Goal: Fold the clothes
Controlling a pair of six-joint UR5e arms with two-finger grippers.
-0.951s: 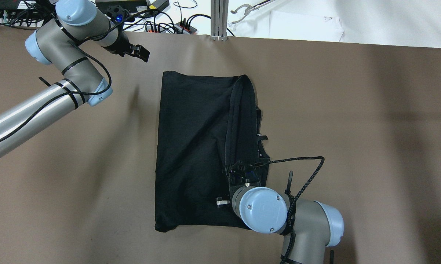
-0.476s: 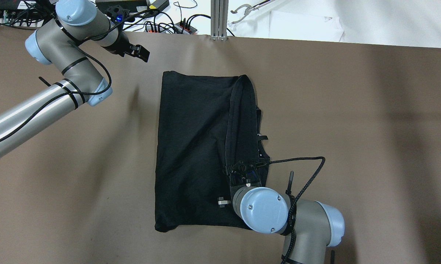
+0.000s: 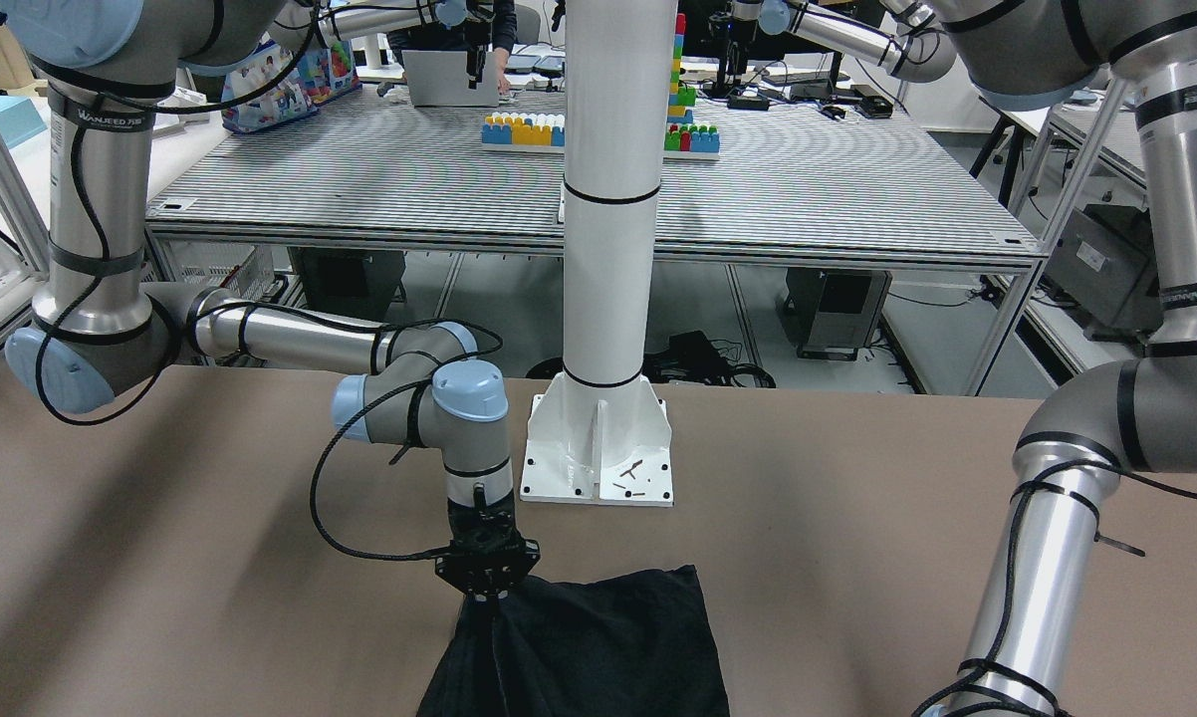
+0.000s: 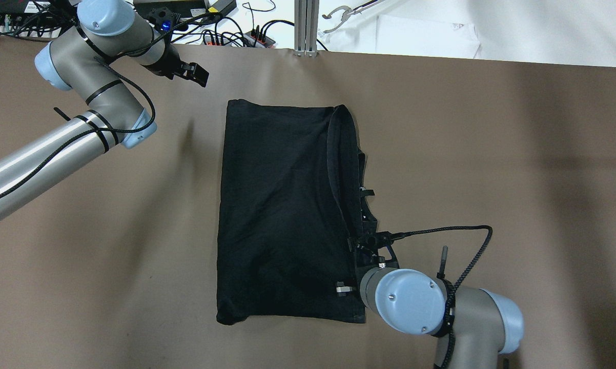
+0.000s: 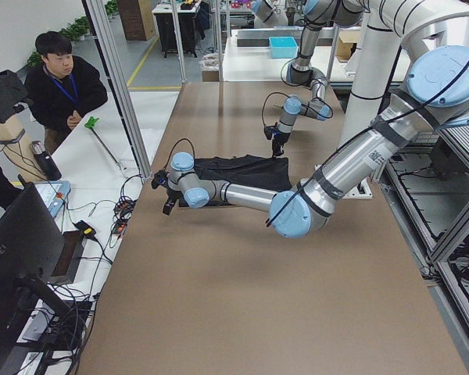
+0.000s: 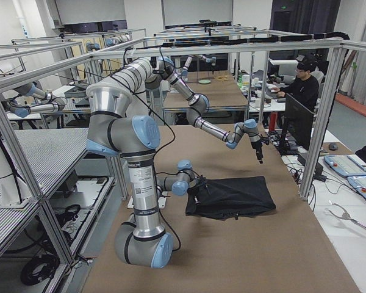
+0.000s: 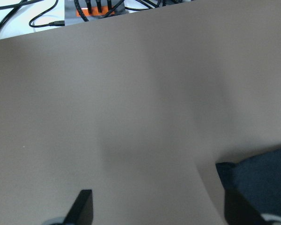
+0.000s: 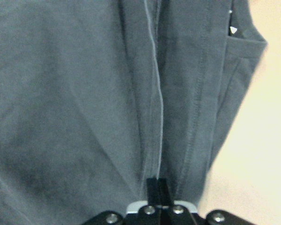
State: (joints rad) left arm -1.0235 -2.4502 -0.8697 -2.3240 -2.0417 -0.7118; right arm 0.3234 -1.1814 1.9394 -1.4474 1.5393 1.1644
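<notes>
The black garment point(image 4: 277, 215) is lying in the middle of the brown worktop point(image 4: 492, 154). It is spread as a rough rectangle, with its long sides running away from the robot. Along its right side a hemmed fold point(image 4: 339, 154) is standing up as a ridge, going from the far corner down toward the near right part. A tiny white mark point(image 8: 232, 30) is showing close to the right edge.

The right end effector point(image 8: 158, 186) is pointing down on the near end of this fold. Its two fingers are pressed together with the fabric pinched between them. In the front-facing view the cloth is rising to it like a small tent, so it seems to be lifted a little there.

The left end effector point(image 4: 199, 75) is hanging over bare worktop beyond the far left corner of the garment, apart from it. Its fingers point(image 7: 83, 206) are standing wide apart with nothing between them.

Cables point(image 4: 246, 31) are lying behind the far edge, and a person point(image 5: 62, 78) is sitting there.
</notes>
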